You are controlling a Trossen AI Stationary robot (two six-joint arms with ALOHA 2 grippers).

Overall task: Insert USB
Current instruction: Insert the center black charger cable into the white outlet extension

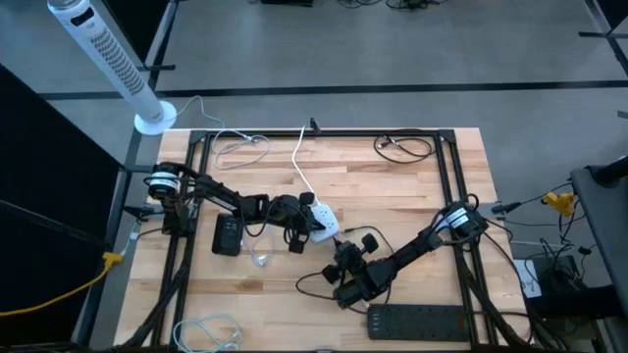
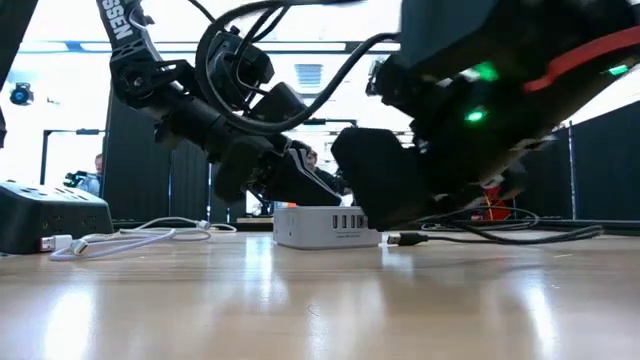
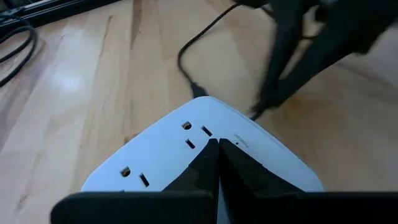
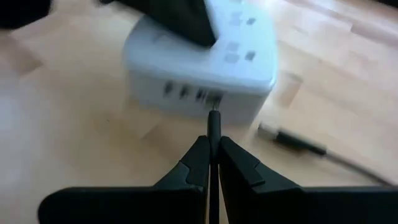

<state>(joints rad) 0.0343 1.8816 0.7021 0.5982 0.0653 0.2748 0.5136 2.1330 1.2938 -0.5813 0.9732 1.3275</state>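
A grey floor [image 1: 412, 59] crossed by dark seams runs round the wooden table [image 1: 392, 196]; at ten o'clock of it a white tower fan [image 1: 103, 54] stands on a round base; black curtains [image 2: 600, 165] hang across the far side; bright light fills the ceiling [image 2: 60, 70]; a person [image 2: 95, 172] sits far off beside a dark panel.

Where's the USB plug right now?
In the right wrist view the USB plug lies loose on the table, just right of the white charging hub, near mid-table.
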